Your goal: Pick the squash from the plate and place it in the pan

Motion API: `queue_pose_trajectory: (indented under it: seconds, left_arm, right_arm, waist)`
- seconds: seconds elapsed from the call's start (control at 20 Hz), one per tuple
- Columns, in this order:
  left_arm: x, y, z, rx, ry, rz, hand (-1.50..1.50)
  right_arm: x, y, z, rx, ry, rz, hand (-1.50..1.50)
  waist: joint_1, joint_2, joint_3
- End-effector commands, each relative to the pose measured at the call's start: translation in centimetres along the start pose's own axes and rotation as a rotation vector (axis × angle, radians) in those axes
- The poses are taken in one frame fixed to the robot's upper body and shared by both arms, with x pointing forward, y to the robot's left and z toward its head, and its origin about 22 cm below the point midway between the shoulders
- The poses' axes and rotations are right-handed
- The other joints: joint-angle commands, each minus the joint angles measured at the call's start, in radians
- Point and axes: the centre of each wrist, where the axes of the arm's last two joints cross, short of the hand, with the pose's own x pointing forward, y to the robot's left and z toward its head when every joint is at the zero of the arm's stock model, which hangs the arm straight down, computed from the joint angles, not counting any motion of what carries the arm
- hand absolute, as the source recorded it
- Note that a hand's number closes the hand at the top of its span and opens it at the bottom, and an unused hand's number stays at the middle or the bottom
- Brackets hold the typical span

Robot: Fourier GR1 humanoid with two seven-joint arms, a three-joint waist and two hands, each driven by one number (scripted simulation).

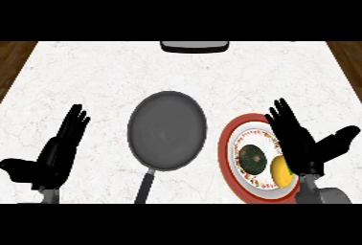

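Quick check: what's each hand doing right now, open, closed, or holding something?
Left hand: open, fingers straight, holding nothing, beside the pan.
Right hand: open, fingers straight, over the plate, holding nothing.

On the bench (106,72) there is one dark pan (167,131) and one red-rimmed plate (228,146). The plate carries two pieces of produce: one dark green squash (252,158) and one yellow fruit (280,170), partly hidden. Two black hands show, the left hand (60,150) and the right hand (300,141), and one grey object (194,46) sits at the bench's far edge.
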Motion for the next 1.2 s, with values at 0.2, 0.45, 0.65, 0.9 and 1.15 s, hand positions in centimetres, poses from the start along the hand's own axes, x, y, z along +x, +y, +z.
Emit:
queue_pose_trajectory:
  seconds: [0.2, 0.45, 0.65, 0.9, 1.15]
  left_arm:
    - [0.3, 6.0, -0.5, 0.223, 0.186, -0.303, 0.0]
    - [-0.4, 8.3, 0.5, 0.29, 0.295, -0.334, 0.0]
    - [1.5, 7.9, -2.0, 0.278, 0.331, -0.356, 0.0]
    - [1.1, 6.4, -3.4, 0.255, 0.328, -0.369, 0.0]
    - [2.4, 6.7, -4.5, 0.264, 0.332, -0.374, 0.0]
  right_arm:
    - [8.0, 5.1, -1.3, 0.497, -0.38, 0.196, -1.5]
    - [5.8, -3.2, 0.0, -0.148, -0.479, 0.467, 1.5]
    - [0.8, -3.3, 2.4, -0.051, -0.658, 0.204, -1.5]
    - [0.8, -4.8, 6.1, 0.119, -0.657, 0.388, -1.5]
    - [6.3, -4.6, 6.7, 0.123, -0.579, 0.709, -1.5]
  waist:
    - [0.024, -0.008, 0.015]
    - [-0.05, -0.003, 0.013]
    - [-0.011, -0.007, 0.014]
    - [-0.006, -0.009, 0.012]
    - [-0.012, -0.01, 0.01]
